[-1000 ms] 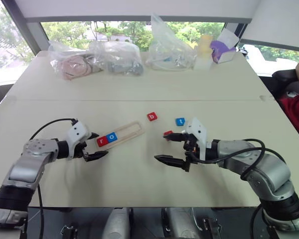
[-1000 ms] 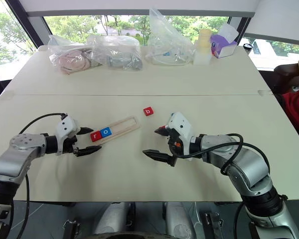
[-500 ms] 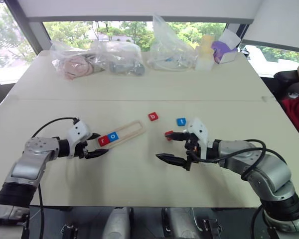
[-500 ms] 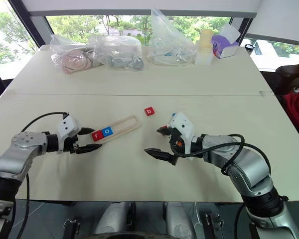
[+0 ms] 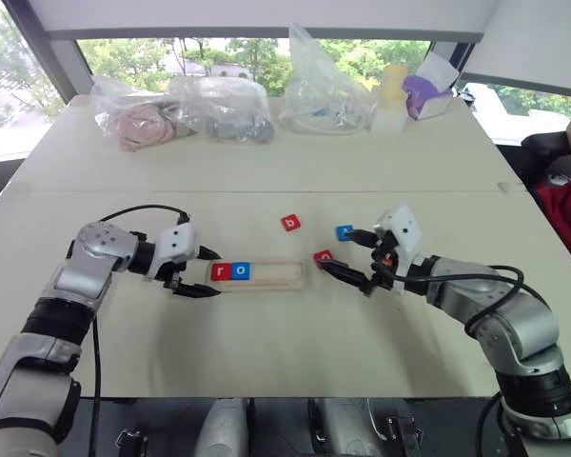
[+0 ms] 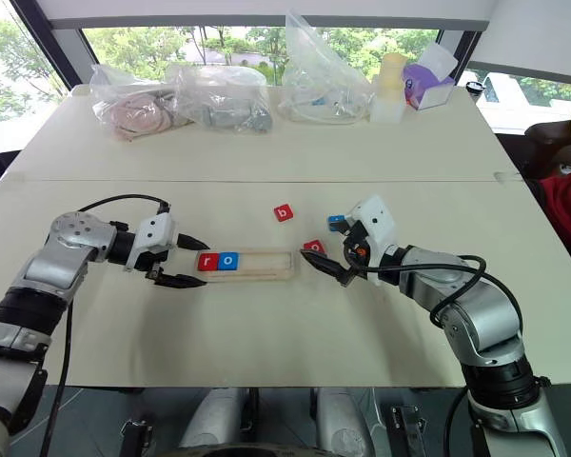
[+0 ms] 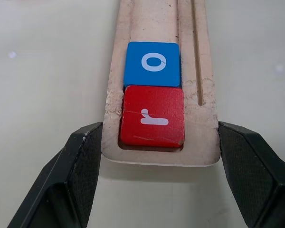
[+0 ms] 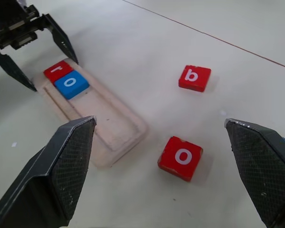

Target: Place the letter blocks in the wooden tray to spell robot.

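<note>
readable stuff: white "r" on a red block (image 7: 152, 116), "o" on the blue block (image 7: 152, 63) next to it, "b" on a loose red block (image 8: 194, 78), "o" on another red block (image 8: 180, 157)

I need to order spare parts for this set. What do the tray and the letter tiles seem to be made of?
The wooden tray: pale, unvarnished wood, apparently, matte with scuffed, speckled edges. The letter blocks, such as the red r and blue o: finely grained matte faces with white letters, possibly painted wood or plastic; the look leaves it open.
</note>
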